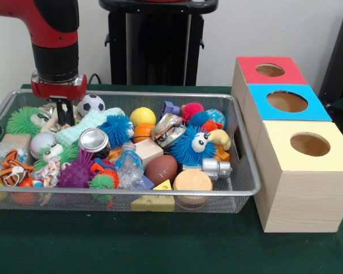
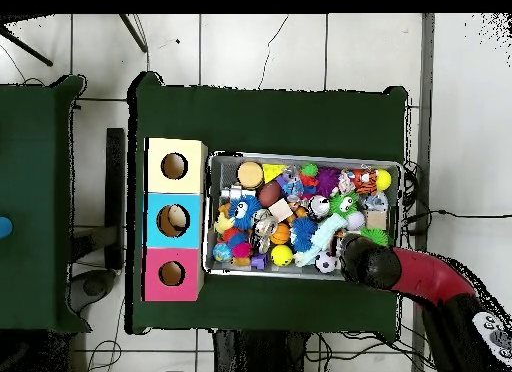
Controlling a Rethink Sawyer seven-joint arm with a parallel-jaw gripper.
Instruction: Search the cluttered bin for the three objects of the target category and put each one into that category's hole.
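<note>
1. My gripper (image 1: 64,111) hangs over the far left part of the wire bin (image 1: 240,171). It is right beside the soccer ball (image 1: 91,104).
2. My jaws point straight down. They look close together, with only a thin gap, and they hold nothing.
3. The bin sits on the green bench (image 1: 160,245). It is full of toys: a yellow ball (image 1: 142,116), a brown football (image 1: 161,169), a silver can (image 1: 94,141), a purple spiky ball (image 1: 77,173) and a blue fuzzy toy with big eyes (image 1: 190,145).
4. The football lies on its side. Its long way runs left to right in the front view.
5. 3 boxes stand in a row just beside the bin: a red box (image 1: 270,69), a blue box (image 1: 287,101) and a yellow box (image 1: 308,145). Each has 1 round hole on top.
</note>
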